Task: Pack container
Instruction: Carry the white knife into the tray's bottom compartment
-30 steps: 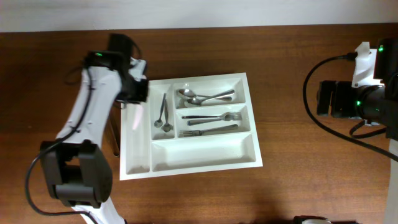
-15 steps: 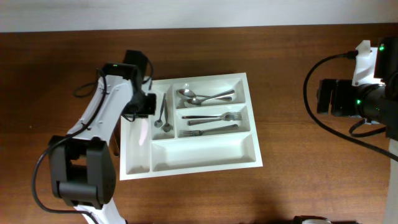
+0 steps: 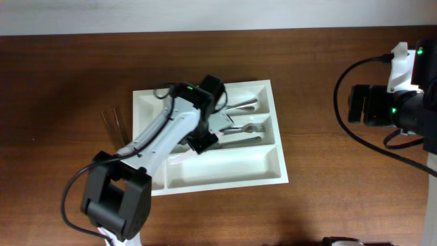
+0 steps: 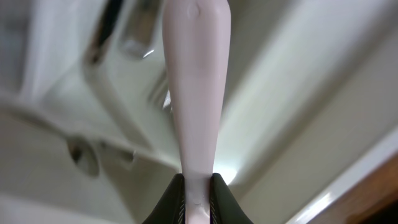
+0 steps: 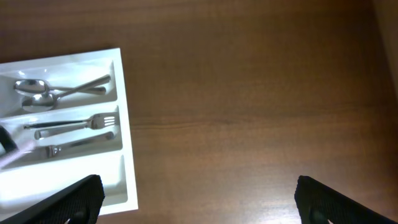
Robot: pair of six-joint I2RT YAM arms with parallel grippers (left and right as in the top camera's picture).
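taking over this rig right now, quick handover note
Left gripper: shut on a pale utensil, held over the white tray.
Right gripper: open, holding nothing, off to the side above the table.
Done: spoons and forks lie in their compartments.
Left: set down the held utensil. The long front compartment looks empty. Thin dark items lie on the table left of the tray, probably to be packed too.
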